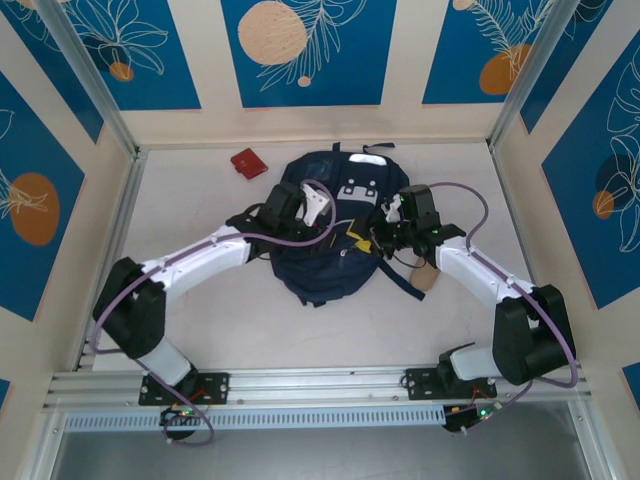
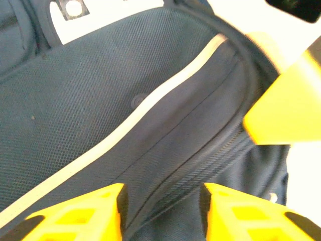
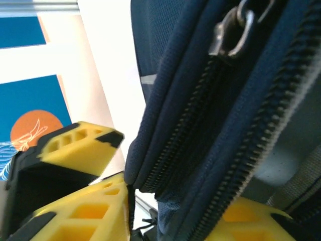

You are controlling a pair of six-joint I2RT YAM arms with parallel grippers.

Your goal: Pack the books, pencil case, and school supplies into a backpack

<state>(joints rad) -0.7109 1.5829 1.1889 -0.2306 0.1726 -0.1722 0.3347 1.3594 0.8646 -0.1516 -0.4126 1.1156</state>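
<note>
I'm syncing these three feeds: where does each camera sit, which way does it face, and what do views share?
Top external: fixed above and behind the bases, facing down at the table; left arm and right arm reach the large navy-blue fabric backpack.
Left wrist: on the left arm, facing the backpack's white stripe; left gripper open.
Right wrist: on the right arm, close along the backpack's zipper; right gripper straddles its edge.
Shared: all three show the backpack.

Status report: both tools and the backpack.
Left tool open over backpack. Right tool clamped on its zipper edge. Red item sits apart on table.
</note>
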